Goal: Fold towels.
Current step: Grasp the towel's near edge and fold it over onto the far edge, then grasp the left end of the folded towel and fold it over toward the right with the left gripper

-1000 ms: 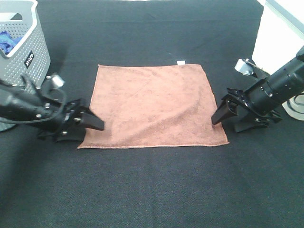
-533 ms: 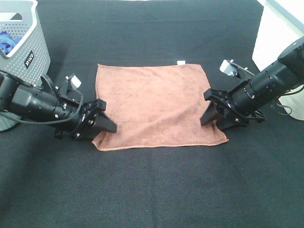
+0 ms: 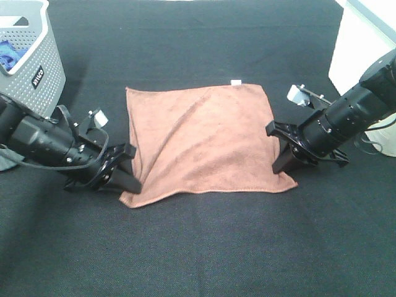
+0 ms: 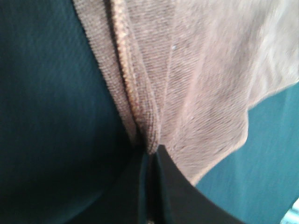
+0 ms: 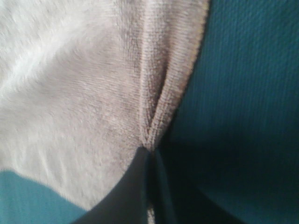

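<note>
The reddish-brown towel (image 3: pixel 201 139) lies on the black table with its small white tag (image 3: pixel 236 81) at the far right corner. My left gripper (image 3: pixel 131 183) is shut on the towel's near left corner, with the cloth bunched between its fingers in the left wrist view (image 4: pixel 149 98). My right gripper (image 3: pixel 283 167) is shut on the towel's near right corner, with the stitched edge pinched in the right wrist view (image 5: pixel 154 116). The near left corner is pulled inward and the cloth is wrinkled along both sides.
A grey perforated basket (image 3: pixel 34 68) holding a blue cloth (image 3: pixel 7 54) stands at the far left. A white object (image 3: pixel 362 52) stands at the far right edge. The table surface (image 3: pixel 198 247) is black fabric.
Both grippers have moved in onto the towel's near corners and closed on them. The near left corner has drawn inward and the cloth has bunched up.
</note>
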Robot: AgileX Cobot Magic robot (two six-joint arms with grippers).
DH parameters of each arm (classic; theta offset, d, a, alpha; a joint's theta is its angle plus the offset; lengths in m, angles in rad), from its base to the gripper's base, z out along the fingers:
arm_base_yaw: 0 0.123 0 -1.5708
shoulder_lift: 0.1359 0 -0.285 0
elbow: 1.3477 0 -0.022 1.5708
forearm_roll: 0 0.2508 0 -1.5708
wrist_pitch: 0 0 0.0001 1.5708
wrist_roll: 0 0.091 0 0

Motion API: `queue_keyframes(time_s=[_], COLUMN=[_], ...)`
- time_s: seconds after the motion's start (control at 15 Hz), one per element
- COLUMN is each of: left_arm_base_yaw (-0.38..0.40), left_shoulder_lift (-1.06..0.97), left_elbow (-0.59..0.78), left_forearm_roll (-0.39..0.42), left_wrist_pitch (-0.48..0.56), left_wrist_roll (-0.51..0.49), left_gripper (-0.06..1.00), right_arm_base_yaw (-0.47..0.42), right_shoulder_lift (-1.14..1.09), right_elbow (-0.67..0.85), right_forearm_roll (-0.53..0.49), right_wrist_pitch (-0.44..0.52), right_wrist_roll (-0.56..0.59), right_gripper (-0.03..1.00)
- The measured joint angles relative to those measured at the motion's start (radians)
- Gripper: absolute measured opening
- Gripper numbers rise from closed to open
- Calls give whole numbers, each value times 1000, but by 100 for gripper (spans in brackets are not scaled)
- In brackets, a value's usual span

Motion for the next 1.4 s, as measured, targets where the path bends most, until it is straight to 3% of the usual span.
queue_keyframes(time_s=[0.13,0.53,0.73,1.0,1.2,1.4], left_arm_base_yaw=[0,0,0,0,0,0], left_shoulder_lift=[-70,-227,-255,-289,-289,-267], left_elbow=[70,310,317,205,60,-90], left_forearm_roll=[74,105,106,160,263,331], left_wrist_pitch=[-42,-56,-53,-58,-146,-223], left_wrist_roll=[-24,-39,-46,-148,-261,-285], left_gripper=[1,1,1,1,1,1], right_arm_base_yaw=[0,3,3,3,3,3], right_shoulder_lift=[-49,-209,-238,-263,-191,-62], right_elbow=[59,320,328,169,-18,-227], right_forearm_roll=[-21,-22,-22,-24,-27,-32], right_wrist_pitch=[10,40,39,34,64,83], right_wrist_roll=[20,23,23,22,33,51], right_gripper=[0,0,0,0,0,0])
